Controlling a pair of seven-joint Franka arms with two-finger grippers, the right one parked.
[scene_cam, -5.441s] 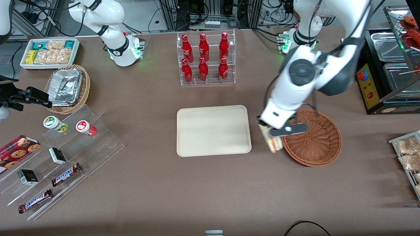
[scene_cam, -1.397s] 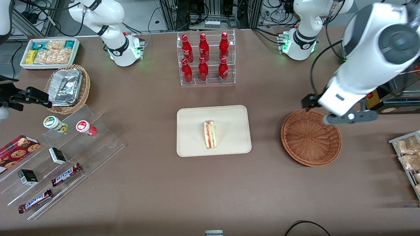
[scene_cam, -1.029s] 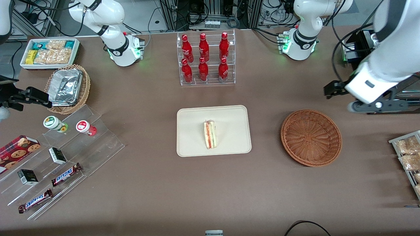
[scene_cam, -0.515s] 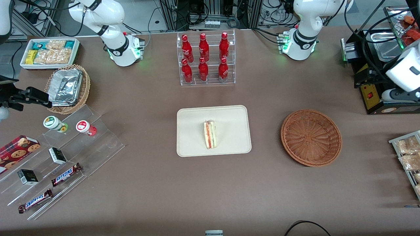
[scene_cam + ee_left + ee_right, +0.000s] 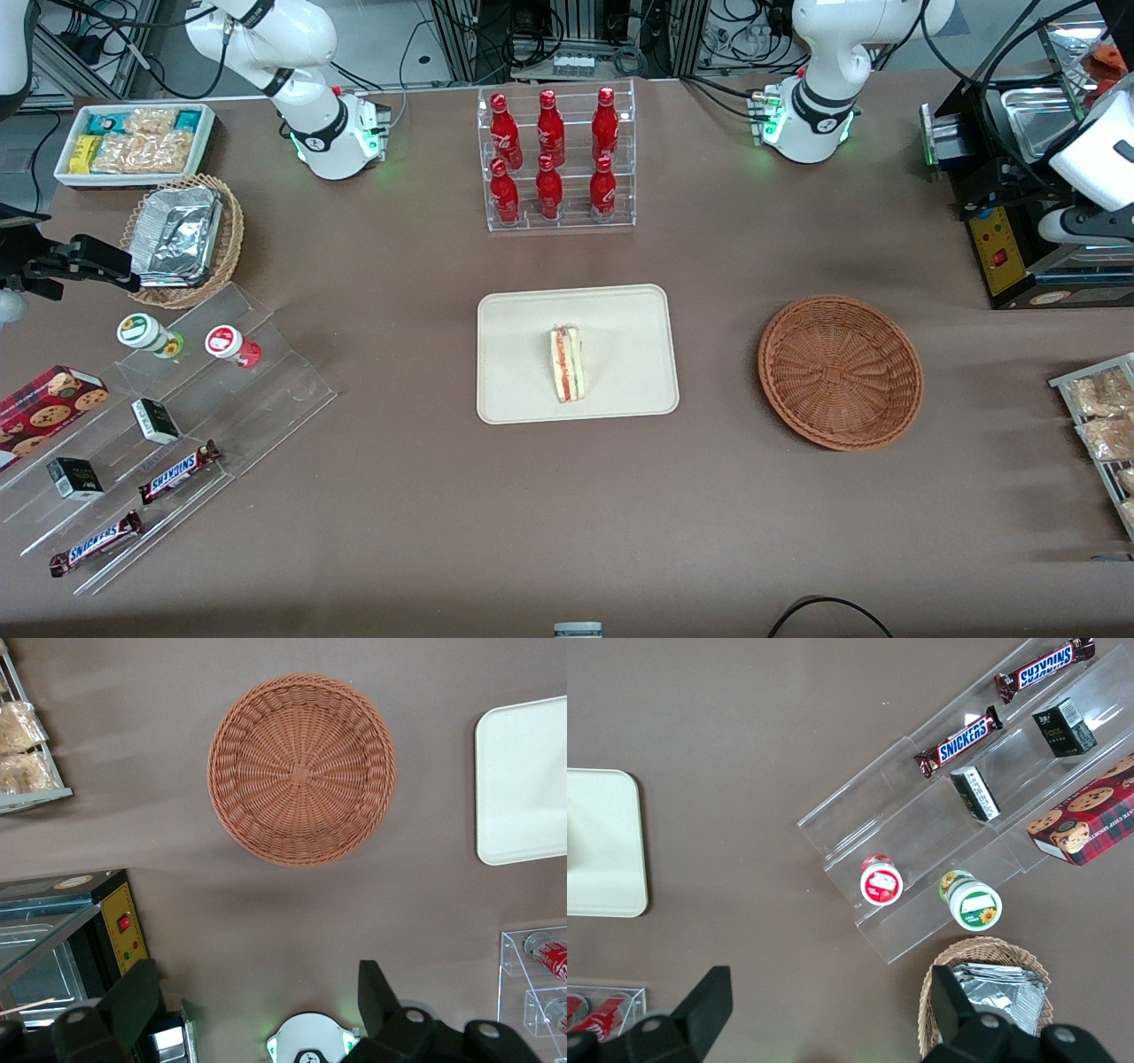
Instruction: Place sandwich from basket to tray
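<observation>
1. Gripper [image 5: 257, 1014] sits high above the table at the working arm's end, fingers [image 5: 135, 999] spread wide apart, nothing between them; in the front view only its housing [image 5: 1094, 190] shows at the right edge of the frame
2. Sandwich [image 5: 567, 363] lies on the tray [image 5: 523, 390], roughly mid-tray, cut edge with orange-red and green layers facing up, clear of the rim on all sides
3. Basket [image 5: 840, 372] shows bare weave in both the front and the wrist view [image 5: 301, 769]; it sits well apart from the tray, toward the working arm's end
4. Judgement: placement looks done; what remains for you is a clean park
5. Keep the arm high and away from the metal food warmer [image 5: 1019, 221] just beside it, cables hang close there
6. Leave the jaws apart and do not go back down over the tray; the wedge rests on a narrow face and a nudge could tip it
7. Bottle rack [image 5: 554, 159] at upper centre of the front view stands well clear of your path
</observation>
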